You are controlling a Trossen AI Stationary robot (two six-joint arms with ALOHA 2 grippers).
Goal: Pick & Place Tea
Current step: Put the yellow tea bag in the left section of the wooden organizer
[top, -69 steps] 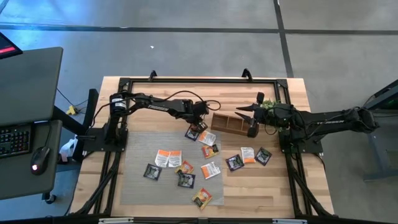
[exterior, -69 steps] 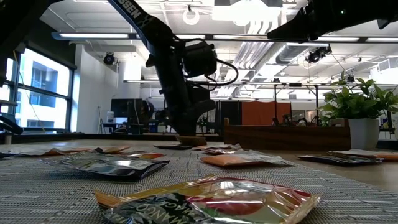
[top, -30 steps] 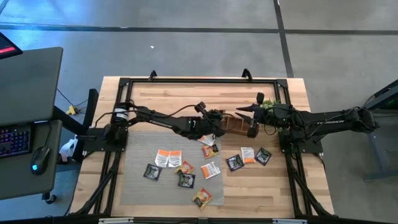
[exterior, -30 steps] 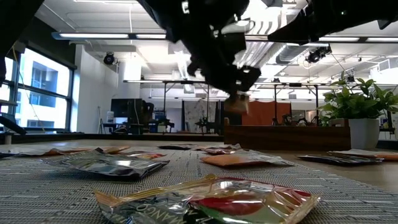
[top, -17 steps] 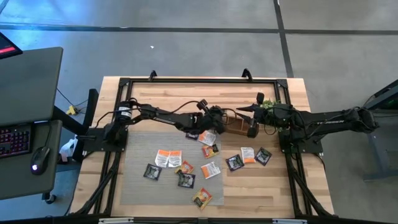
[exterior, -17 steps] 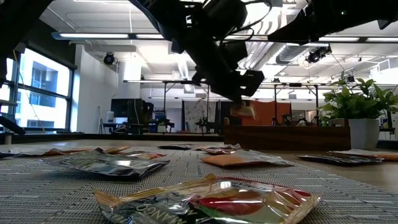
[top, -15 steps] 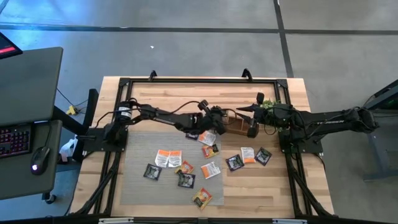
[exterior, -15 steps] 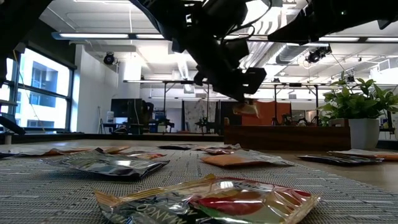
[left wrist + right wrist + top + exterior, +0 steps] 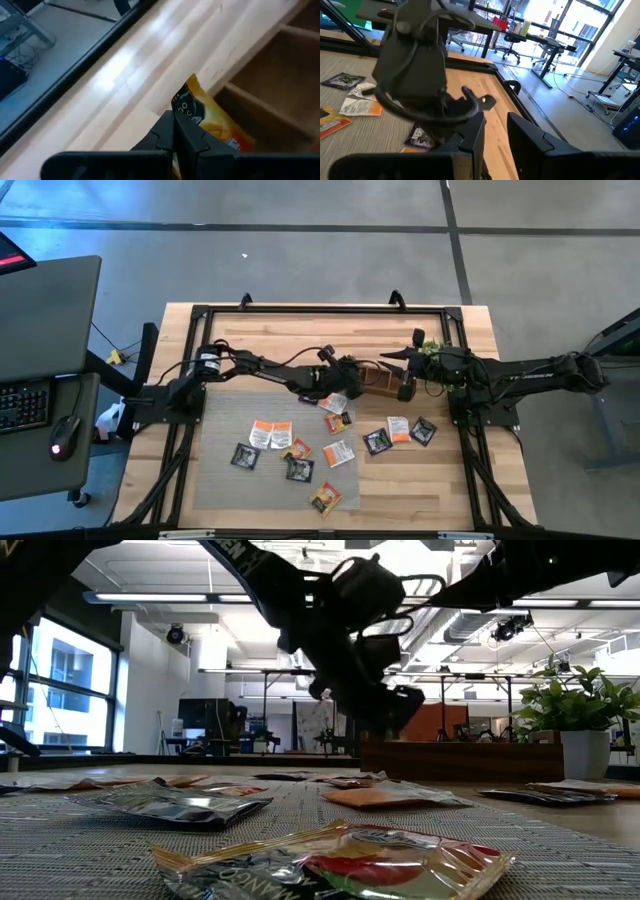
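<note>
The worktop [image 9: 250, 330] carries a grey mat with loose tea sachets [image 9: 300, 450] spread behind and below the left hand [image 9: 352, 375], which has swung off that mat to the near end of the long wooden tray [image 9: 385, 378]. It has dropped lower over the last second and now hangs over a tray compartment, closed on an orange sachet [image 9: 207, 117], so release looks next. The right hand [image 9: 405, 385] waits at the tray's far end, fingers partly apart, holding nothing I can see.

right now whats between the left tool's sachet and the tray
Nothing: in the left wrist view the orange sachet, pinched by the left tool, hangs just above the wooden tray.
</note>
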